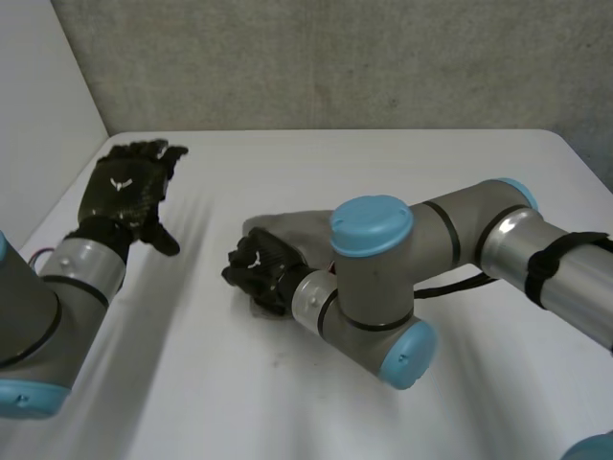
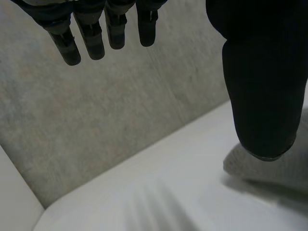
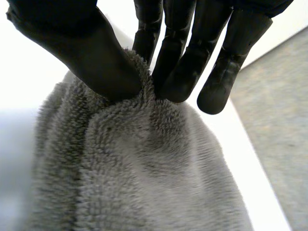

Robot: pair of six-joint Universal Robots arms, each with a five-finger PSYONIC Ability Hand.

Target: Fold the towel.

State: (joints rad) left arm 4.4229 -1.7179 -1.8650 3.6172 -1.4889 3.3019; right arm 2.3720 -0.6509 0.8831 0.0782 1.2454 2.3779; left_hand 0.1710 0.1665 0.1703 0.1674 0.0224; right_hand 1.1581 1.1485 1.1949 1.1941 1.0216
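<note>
Pinching the left end of the towel (image 1: pixel 287 228) with the right hand (image 1: pixel 261 268).

Clamped on a raised ridge of grey pile between thumb (image 3: pixel 86 53) and fingers (image 3: pixel 178 72), about mid-table (image 1: pixel 287 383). Trailing from the fingertips back under the palm and off to the right, beneath the right arm; seemingly long-ways left to right, though partly hidden. Hovering with the left hand (image 1: pixel 129 187) at the far left, well apart from the cloth, fingers straight and spread, grasping nothing. Probably calls for carrying the pinched end rightward over the rest of the cloth, using the right hand as by far the nearer.
</note>
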